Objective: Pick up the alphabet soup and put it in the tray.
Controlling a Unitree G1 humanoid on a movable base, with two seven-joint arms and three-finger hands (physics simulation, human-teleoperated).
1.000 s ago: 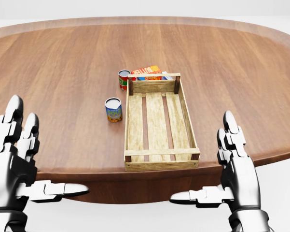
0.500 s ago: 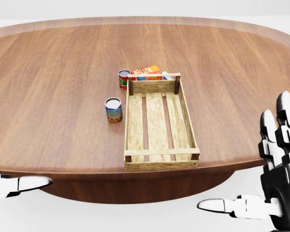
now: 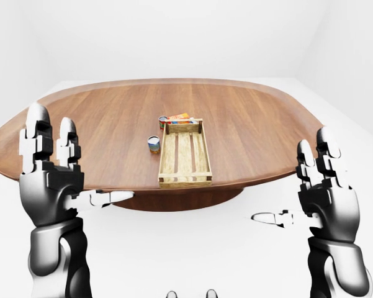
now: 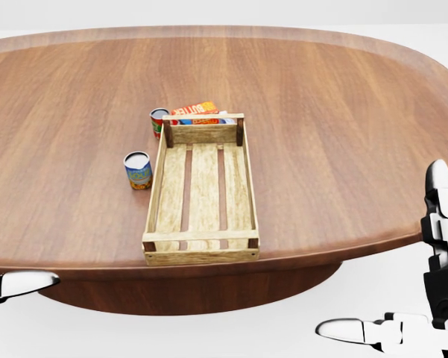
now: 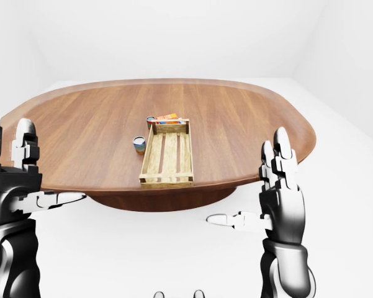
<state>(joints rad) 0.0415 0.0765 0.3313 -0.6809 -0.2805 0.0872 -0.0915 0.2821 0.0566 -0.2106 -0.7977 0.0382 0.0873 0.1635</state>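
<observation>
The alphabet soup can (image 4: 137, 170), with a blue and yellow label, stands upright on the wooden table (image 4: 343, 134), just left of the slatted wooden tray (image 4: 155, 195). The tray holds nothing. My left hand (image 3: 74, 161) is open, raised at the left in the left-eye view, fingers reaching above the table's near edge. My right hand (image 3: 292, 180) is open at the right, fingers up and thumb out. Both hands are far from the can. In the head view only the left thumb tip (image 4: 22, 283) and part of the right hand (image 4: 440, 246) show.
A red can (image 4: 159, 121) and an orange box (image 4: 197, 110) sit at the tray's top end in the head view. The oval table's near edge (image 4: 283, 265) runs between my hands and the tray. White floor and walls surround the table.
The whole head view has shifted, so tray and cans sit further left: the camera moved. My left hand has left that view but for the thumb. My right hand has moved right.
</observation>
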